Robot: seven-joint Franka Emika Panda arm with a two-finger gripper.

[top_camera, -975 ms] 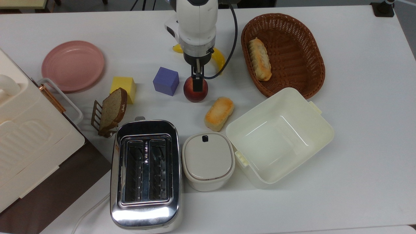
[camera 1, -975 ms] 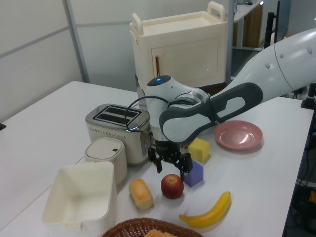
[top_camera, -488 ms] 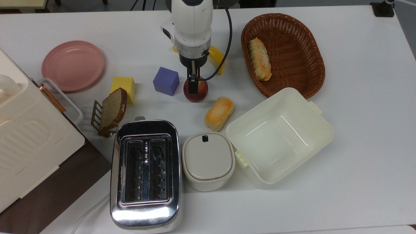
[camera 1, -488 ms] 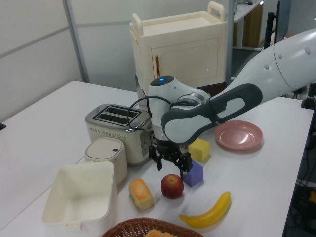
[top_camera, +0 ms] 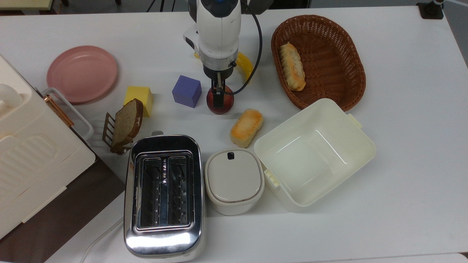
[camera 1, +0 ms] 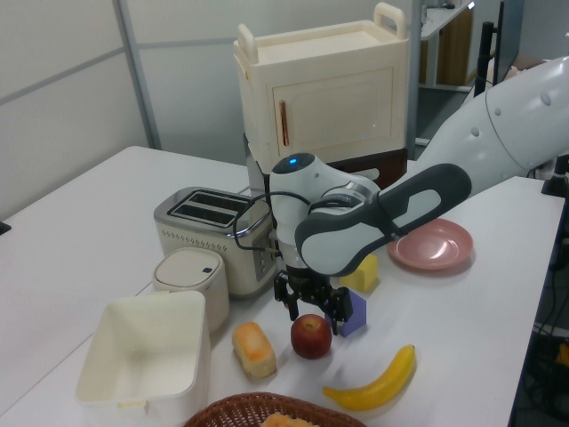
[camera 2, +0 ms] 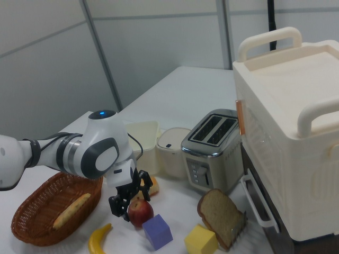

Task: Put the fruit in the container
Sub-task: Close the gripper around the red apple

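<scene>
Your gripper (camera 1: 311, 311) hangs open right above the fruit (camera 1: 311, 337), fingers straddling it without holding, so lower straight down, the container (top_camera: 360, 140) well apart.

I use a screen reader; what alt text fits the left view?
A white robot arm's open gripper straddles a red fruit on a white table, beside a purple cube; the empty cream container sits toward the left view's left.

In the top view, the arm (top_camera: 218, 33) hides part of the banana (top_camera: 245, 65) behind it.
</scene>
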